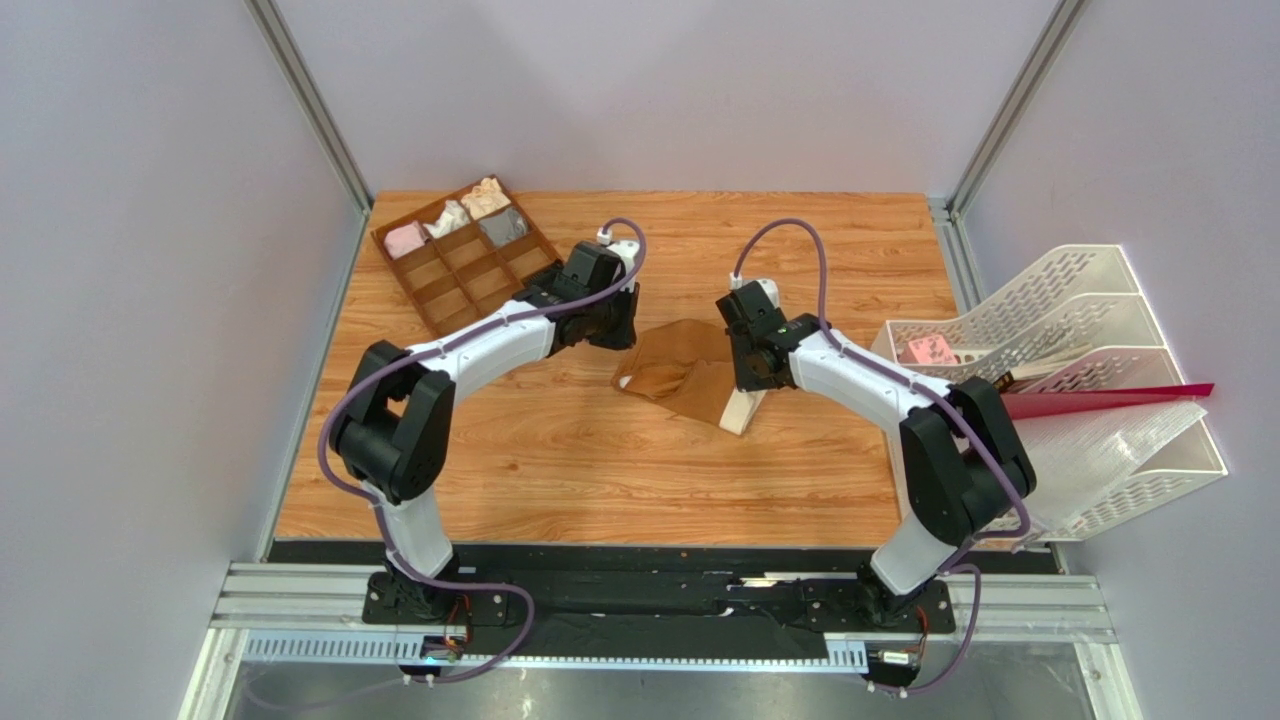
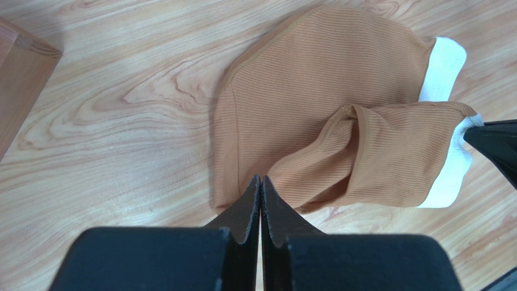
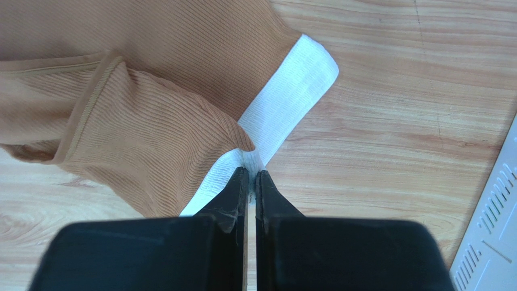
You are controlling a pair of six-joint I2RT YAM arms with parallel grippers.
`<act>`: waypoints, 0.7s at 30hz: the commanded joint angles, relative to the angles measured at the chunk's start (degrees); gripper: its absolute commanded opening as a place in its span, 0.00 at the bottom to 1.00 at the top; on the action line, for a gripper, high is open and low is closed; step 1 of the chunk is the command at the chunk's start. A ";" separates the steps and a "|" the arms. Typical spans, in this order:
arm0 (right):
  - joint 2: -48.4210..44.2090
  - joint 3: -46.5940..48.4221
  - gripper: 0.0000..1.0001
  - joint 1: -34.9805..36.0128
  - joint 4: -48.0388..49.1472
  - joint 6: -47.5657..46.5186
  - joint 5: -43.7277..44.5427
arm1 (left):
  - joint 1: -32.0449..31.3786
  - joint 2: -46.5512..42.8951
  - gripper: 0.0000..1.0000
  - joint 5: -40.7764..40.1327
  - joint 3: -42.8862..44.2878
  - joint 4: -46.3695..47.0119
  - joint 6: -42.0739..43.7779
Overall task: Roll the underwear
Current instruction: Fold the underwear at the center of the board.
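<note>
Top external view: the soft brown ribbed fabric underwear with a cream-white band (image 1: 679,371) lies crumpled near the middle of the wooden worktop (image 1: 601,465), between the two arms. The left gripper (image 2: 261,182) is clenched, its black fingertips empty above the brown edge of the garment on the side away from the band. The right gripper (image 3: 252,174) is clenched on the white band, where a brown flap folds over it. A brown compartmented wooden tray (image 1: 466,258) sits at the far left corner, and a white perforated plastic rack (image 1: 1082,323) stands along the right edge.
</note>
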 commanded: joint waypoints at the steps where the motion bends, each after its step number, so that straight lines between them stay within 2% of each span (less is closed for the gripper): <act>1: 1.97 2.45 0.00 -1.44 0.91 -1.36 0.48 | 0.30 2.40 0.00 0.90 3.14 -3.03 0.52; 7: 5.48 2.89 0.00 -2.59 2.40 -1.54 -0.22 | 0.30 -0.50 0.01 3.97 -0.54 -0.31 1.05; 10: 6.46 3.15 0.00 -2.94 2.84 -1.45 -0.14 | 0.30 -1.29 0.11 4.50 -1.60 -0.75 0.61; 14: 7.69 2.81 0.00 -3.03 3.28 -1.27 -0.40 | 0.30 -2.17 0.31 3.71 -3.88 -0.41 0.09; 17: 8.13 2.54 0.00 -3.03 3.55 -1.19 -0.31 | 0.39 -2.17 0.36 3.45 -5.73 0.91 -0.44; 21: 8.39 1.66 0.00 -3.03 3.98 -1.01 -0.40 | 0.39 -2.09 0.37 5.20 -7.31 3.81 -1.76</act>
